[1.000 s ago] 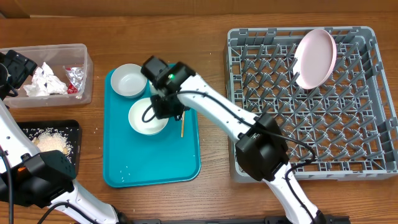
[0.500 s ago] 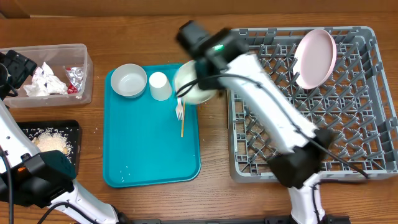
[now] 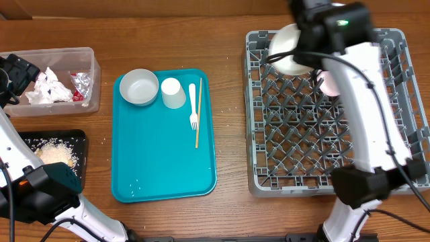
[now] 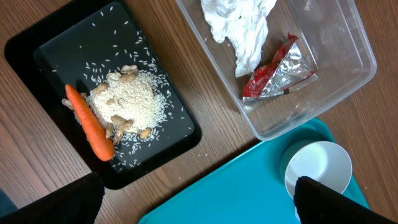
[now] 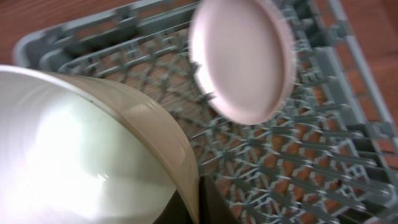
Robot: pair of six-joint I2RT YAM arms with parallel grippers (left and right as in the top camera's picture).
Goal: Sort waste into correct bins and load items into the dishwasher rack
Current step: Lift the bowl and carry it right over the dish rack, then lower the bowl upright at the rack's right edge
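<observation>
The right gripper (image 5: pixel 194 199) pinches the bowl (image 3: pixel 289 48) by its rim; lower it tilted between the rack (image 3: pixel 250 101) pegs, away from the plate (image 5: pixel 242 59).

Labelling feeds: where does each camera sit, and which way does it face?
Overhead: above the table, facing straight down; teal tray, rack, both arms.
Left wrist: high, facing down on black tray and clear tub; fingers at lower corners.
Right wrist: over the rack, facing gripped bowl and pink plate; one finger shows.
Shared: overhead also shows that bowl.
</observation>
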